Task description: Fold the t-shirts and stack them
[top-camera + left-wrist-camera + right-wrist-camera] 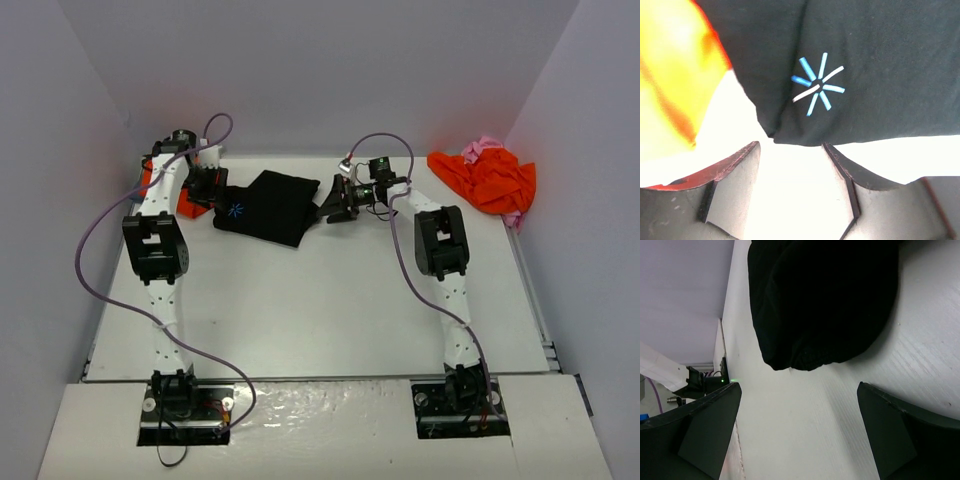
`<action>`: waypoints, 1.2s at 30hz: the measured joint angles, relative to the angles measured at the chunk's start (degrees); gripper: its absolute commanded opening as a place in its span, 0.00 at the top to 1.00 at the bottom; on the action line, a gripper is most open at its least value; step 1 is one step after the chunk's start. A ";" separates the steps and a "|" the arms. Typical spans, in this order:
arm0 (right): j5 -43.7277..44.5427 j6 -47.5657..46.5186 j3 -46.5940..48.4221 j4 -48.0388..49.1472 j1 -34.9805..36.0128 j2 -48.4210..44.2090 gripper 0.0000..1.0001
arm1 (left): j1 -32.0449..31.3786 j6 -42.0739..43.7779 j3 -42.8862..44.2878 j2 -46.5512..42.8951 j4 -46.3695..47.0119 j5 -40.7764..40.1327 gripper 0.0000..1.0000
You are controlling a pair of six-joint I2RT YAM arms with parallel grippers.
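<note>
Nearest us are the two arm bases, then a wide stretch of the surface (320, 300). Both arms reach to the far half, one at each end of the black t-shirt (272, 205), which lies only partly folded in an uneven shape near far-centre.

- Left fingers (732, 170): spread apart, holding nothing, tips just short of the shirt's folded corner. The blue-and-white star logo (817, 83) is straight ahead.
- Right fingers (890, 420): spread wide, also holding nothing. The rounded folded edge is ahead of them and apart from them.

Our reading: the fold looks unfinished. The arms flank the bundle either to square it or to fold it further, and the wide spread suits a thick layered edge.

Just beside the left fingers lies the first orange t-shirt (185, 205), partly hidden by the arm. It may be the stack site; we cannot tell.

In the far right corner the second orange t-shirt (490, 180) is crumpled, with a pink t-shirt (487, 147) showing behind it. Both are likely waiting unfolded.

Count: one black, two orange, one pink, so four visible.
</note>
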 measured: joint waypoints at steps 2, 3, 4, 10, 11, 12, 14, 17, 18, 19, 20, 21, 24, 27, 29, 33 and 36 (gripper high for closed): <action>0.49 0.90 -0.02 1.06 0.56 0.00 0.00 | 0.00 0.02 0.00 -1.81 0.00 -1.82 0.51; 0.73 1.28 -0.02 1.52 0.87 0.00 0.00 | 0.00 0.04 0.00 -2.53 0.00 -2.70 0.50; 0.98 1.70 -0.02 1.93 1.17 0.00 0.00 | 0.00 0.04 0.04 -2.96 0.00 -3.44 0.50; 1.80 3.03 -0.05 3.03 2.20 0.00 0.00 | 0.02 0.07 2.86 -0.38 -1.21 -4.89 0.50; 1.92 3.15 -0.07 3.13 2.34 0.00 0.00 | 0.02 0.07 4.11 1.08 -1.53 -5.11 0.50; 1.98 3.20 -0.08 3.24 2.42 0.00 0.00 | 0.02 0.07 4.58 2.33 -1.48 -5.46 0.50; 2.07 3.23 -0.09 3.37 2.62 0.00 0.00 | 0.03 0.09 4.85 4.76 -1.59 -6.19 0.50; 2.07 3.33 -0.09 3.45 2.68 0.00 0.00 | 0.25 0.04 5.20 7.66 -2.03 -7.11 0.50; 2.07 3.39 -0.09 3.50 2.68 0.00 0.00 | 0.40 -0.02 5.48 8.19 -2.21 -7.19 0.50; 2.08 3.39 -0.09 3.51 2.68 0.00 0.00 | 0.59 -0.02 5.72 8.21 -2.16 -7.18 0.50; 2.12 3.40 -0.11 3.55 2.68 0.00 0.00 | 0.78 0.00 5.99 8.30 -1.96 -7.12 0.50; 2.12 3.39 -0.10 3.56 2.68 0.00 0.00 | 1.00 0.00 6.03 8.56 -1.97 -6.98 0.50; 2.13 3.41 -0.11 3.63 2.74 0.00 0.00 | 1.72 -0.10 7.39 9.43 -2.72 -5.24 0.50; 2.11 3.43 -0.20 3.75 2.75 0.00 0.00 | 2.34 0.14 12.55 12.35 -5.66 -0.49 0.50; 1.93 3.45 -0.50 4.15 2.75 0.00 0.00 | 2.73 0.18 14.33 13.41 -6.53 2.99 0.49; 1.11 3.41 -2.14 5.77 2.73 -0.39 0.00 | 2.83 0.22 15.37 14.51 -7.63 10.97 0.48; 0.76 3.46 -3.62 7.02 2.74 -1.02 0.00 | 2.29 0.18 17.19 16.26 -8.74 17.38 0.45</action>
